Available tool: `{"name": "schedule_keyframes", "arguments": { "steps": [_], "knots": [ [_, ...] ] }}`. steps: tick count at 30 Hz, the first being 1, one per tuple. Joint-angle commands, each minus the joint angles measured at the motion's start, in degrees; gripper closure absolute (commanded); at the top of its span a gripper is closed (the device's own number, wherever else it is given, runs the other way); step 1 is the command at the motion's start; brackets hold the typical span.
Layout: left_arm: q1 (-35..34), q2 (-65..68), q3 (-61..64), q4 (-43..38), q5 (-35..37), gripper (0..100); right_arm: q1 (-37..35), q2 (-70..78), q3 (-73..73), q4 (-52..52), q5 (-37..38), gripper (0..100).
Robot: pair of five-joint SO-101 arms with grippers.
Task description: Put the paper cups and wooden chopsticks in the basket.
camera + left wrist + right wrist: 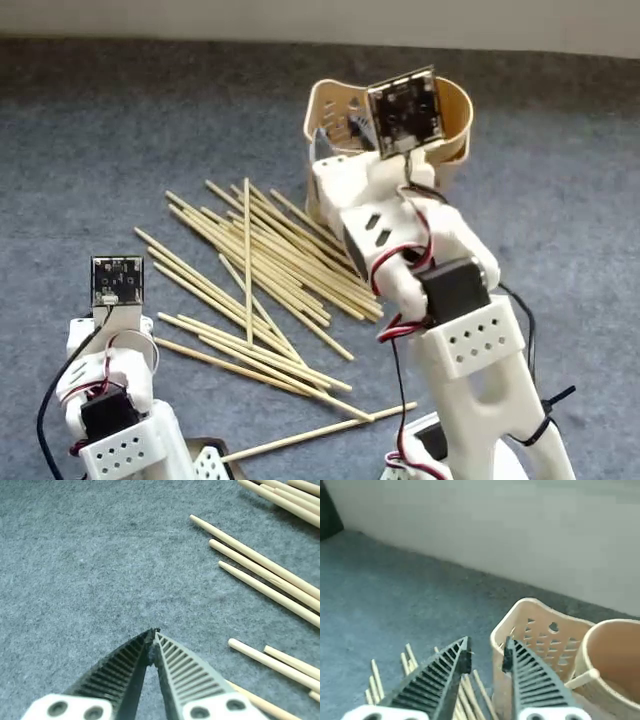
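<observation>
Wooden chopsticks [262,268] lie loose on the grey mat [75,555], crossed and overlapping, near the basket [535,630]. A cup [612,650] sits against the basket's wall; I cannot tell if it is fully inside. The right gripper [486,655] hangs empty just beside the basket with its jaws a little apart. The left gripper [152,635] is pressed together over bare mat, with chopsticks close by. The main risk is the pile: pinching one thin, round stick could drag or roll its neighbours, or let it swivel in the jaws. A long stick carried crooked could catch the rim and tip the light basket. The right gripper could also nudge the basket as it swings away.
</observation>
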Motion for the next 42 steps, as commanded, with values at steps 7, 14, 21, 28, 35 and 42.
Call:
{"name": "schedule_keyframes", "arguments": {
  "steps": [7, 14, 21, 28, 35, 42],
  "knots": [
    [-1.01, -0.75, 1.19, 0.18, -0.44, 99, -9.71, 1.19, -0.22, 9.45, -8.62, 93.1],
    [-1.01, -0.75, 1.19, 0.26, -0.44, 99, -13.23, 12.26, -0.22, 13.14, -17.85, 84.3],
    [-1.01, -0.75, 1.19, 0.26, -0.44, 99, -17.89, 25.10, -0.31, 12.79, -20.48, 83.9],
    [-1.01, -0.75, 1.19, 0.26, -0.44, 99, -20.70, 39.08, -4.26, 12.70, -24.79, 83.9],
    [-1.01, -0.75, 1.19, 0.26, -0.44, 99, -20.79, 48.84, -10.24, 12.79, -25.41, 83.9],
    [-1.01, -0.75, 1.19, 0.26, -0.44, 99, -22.11, 52.53, -12.70, 12.62, -25.41, 83.9]
  ]
}}
